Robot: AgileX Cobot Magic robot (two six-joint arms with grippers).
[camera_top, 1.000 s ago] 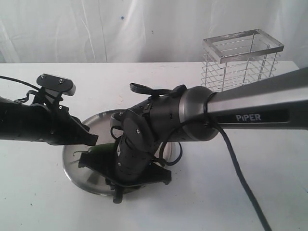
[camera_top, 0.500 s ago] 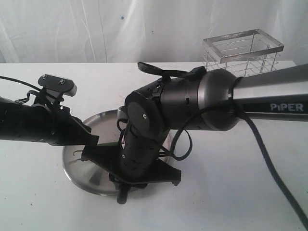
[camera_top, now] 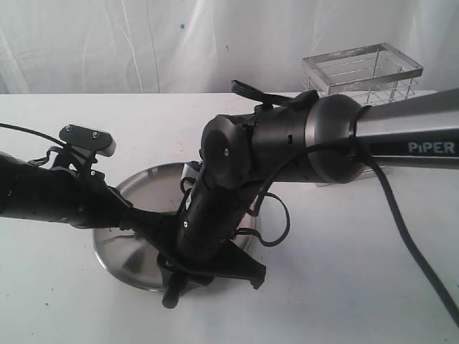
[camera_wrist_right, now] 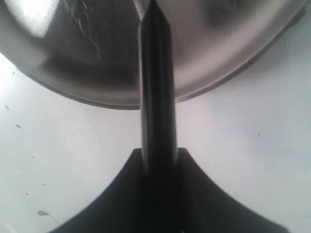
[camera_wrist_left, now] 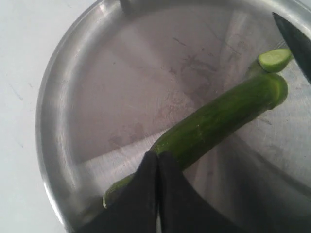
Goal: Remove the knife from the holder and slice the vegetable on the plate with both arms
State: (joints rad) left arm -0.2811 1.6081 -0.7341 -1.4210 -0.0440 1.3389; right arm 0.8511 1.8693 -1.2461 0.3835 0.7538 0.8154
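Note:
In the left wrist view the green vegetable (camera_wrist_left: 218, 119) lies slantwise on the steel plate (camera_wrist_left: 63, 97). One end is cut, and a small slice (camera_wrist_left: 274, 59) lies beside that end. My left gripper (camera_wrist_left: 158, 156) is shut, fingertips together, pressing on the vegetable's other end. The dark knife blade (camera_wrist_left: 296, 41) shows near the cut end. My right gripper (camera_wrist_right: 158, 155) is shut on the knife (camera_wrist_right: 156, 73), which reaches over the plate's rim (camera_wrist_right: 218, 43). In the exterior view both grippers (camera_top: 147, 222) (camera_top: 208, 269) meet over the plate (camera_top: 136, 186) and hide the vegetable.
The wire holder (camera_top: 362, 68) stands at the back right of the white table (camera_top: 344, 287), partly behind the PiPER arm tube (camera_top: 409, 147). A white curtain (camera_top: 143, 43) closes off the back. The right arm's cable (camera_top: 401, 236) trails over the table.
The right arm's wrist has lifted and swung to the right. The left arm has dropped lower and reached further in. The vegetable, visible a second ago, is now hidden in the exterior view.

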